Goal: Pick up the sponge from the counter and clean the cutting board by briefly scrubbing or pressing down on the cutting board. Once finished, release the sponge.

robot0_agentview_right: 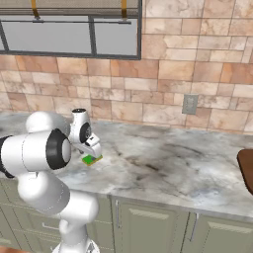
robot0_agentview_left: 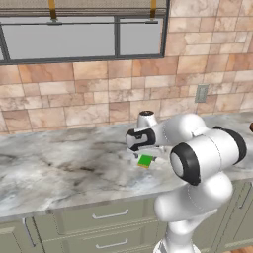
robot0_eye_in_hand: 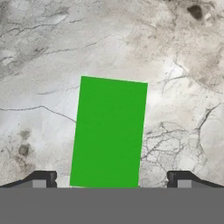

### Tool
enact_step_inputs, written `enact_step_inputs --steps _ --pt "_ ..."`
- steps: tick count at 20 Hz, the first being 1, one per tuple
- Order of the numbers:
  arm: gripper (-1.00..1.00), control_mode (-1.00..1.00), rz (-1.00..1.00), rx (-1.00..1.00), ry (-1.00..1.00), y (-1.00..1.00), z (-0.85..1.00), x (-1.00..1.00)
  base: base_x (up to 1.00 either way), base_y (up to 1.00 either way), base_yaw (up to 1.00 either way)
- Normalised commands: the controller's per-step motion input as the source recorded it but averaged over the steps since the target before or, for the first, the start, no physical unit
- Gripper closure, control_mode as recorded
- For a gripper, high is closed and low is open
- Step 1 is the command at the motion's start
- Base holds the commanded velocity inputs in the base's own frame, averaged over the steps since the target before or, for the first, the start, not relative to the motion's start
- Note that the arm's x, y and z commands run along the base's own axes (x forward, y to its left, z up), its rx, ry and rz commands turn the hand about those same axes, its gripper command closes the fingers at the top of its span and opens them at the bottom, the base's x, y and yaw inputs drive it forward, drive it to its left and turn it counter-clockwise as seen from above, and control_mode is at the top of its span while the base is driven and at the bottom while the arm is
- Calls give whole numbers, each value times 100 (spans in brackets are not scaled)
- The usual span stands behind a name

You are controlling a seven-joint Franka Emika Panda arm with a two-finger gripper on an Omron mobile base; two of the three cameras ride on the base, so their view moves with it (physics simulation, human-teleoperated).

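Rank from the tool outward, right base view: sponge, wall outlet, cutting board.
1. sponge: on the counter, right under the open tool.
2. wall outlet: on the brick wall, up and to the right.
3. cutting board: at the far right edge, cut off by the frame.

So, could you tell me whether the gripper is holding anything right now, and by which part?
Nothing is held. The gripper is open above the sponge, which lies flat on the counter, its fingertips apart on either side.
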Motion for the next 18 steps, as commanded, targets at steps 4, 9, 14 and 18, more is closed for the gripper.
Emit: enact_step_inputs --steps 4,9,14,18 --pt "-100 -100 0 0 0 0 -15 6 0 0 0" --pt "-100 -100 0 0 0 0 -14 0 0 0 0" --pt "-100 -100 0 0 -1 0 -2 0 0 0 0" --pt "-100 -100 0 0 -3 0 -13 0 0 0 0"
